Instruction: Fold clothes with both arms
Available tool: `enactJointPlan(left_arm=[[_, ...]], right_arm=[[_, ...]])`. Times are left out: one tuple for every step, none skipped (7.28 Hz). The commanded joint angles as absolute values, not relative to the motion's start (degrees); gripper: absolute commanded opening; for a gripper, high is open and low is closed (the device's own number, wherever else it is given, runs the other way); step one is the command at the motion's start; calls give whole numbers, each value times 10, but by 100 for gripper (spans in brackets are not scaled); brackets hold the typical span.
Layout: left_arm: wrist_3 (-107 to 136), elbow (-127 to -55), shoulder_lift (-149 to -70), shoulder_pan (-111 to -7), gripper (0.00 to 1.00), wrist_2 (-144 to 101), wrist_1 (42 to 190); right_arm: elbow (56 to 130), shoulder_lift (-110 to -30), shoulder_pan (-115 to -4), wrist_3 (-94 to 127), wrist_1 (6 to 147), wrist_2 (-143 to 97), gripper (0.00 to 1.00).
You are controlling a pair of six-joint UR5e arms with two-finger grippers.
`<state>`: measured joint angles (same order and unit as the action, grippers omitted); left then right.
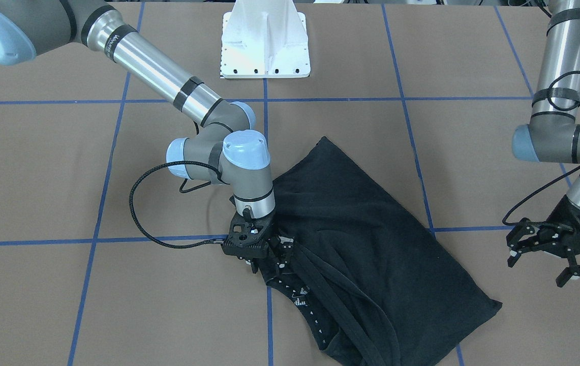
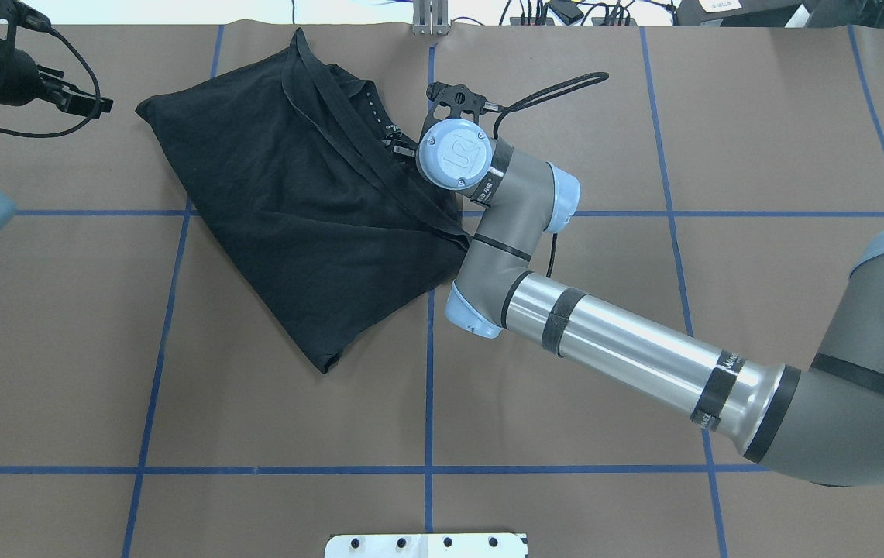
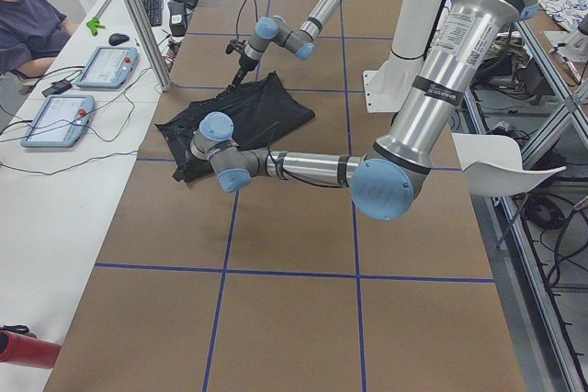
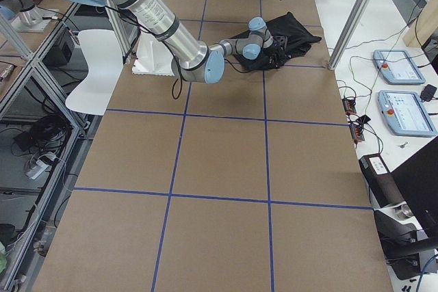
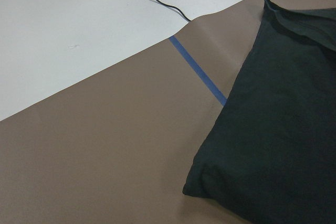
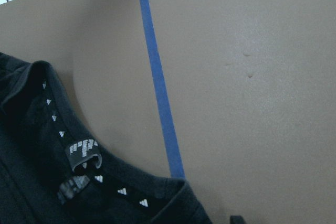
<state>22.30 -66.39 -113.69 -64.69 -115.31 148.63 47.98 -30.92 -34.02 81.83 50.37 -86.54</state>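
Observation:
The black T-shirt (image 1: 371, 244) (image 2: 294, 201) lies folded into a slanted oblong, with its collar and small white neck label (image 6: 84, 153) along one long side. My right gripper (image 1: 267, 262) points down at that collar and rests at the shirt's edge. Its fingers look apart, with no cloth lifted. In the overhead view this gripper is partly hidden under its own wrist. My left gripper (image 1: 544, 264) hangs open above bare table, off the shirt's far corner (image 5: 210, 182), holding nothing.
The white pedestal base (image 1: 264, 46) stands at the robot's side of the table. Blue tape lines (image 6: 160, 93) grid the brown surface. A white side bench with control tablets (image 3: 106, 66) and cables runs along the operators' edge, where a person (image 3: 28, 25) sits.

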Motion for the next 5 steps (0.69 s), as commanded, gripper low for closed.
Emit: enactJointPlan(left_arm=[[223, -664, -1136, -647, 100, -1153, 1486], [223, -664, -1136, -647, 100, -1153, 1486], [223, -664, -1136, -647, 100, -1153, 1486], [223, -664, -1136, -646, 100, -1153, 1486], [223, -664, -1136, -646, 100, -1153, 1486]], right_arm=[[478, -308, -339, 818, 504, -866, 9], [478, -307, -339, 818, 504, -865, 0], [478, -301, -341, 818, 505, -866, 0], [483, -295, -344, 820, 509, -867, 0], [496, -297, -345, 820, 511, -872, 0]])
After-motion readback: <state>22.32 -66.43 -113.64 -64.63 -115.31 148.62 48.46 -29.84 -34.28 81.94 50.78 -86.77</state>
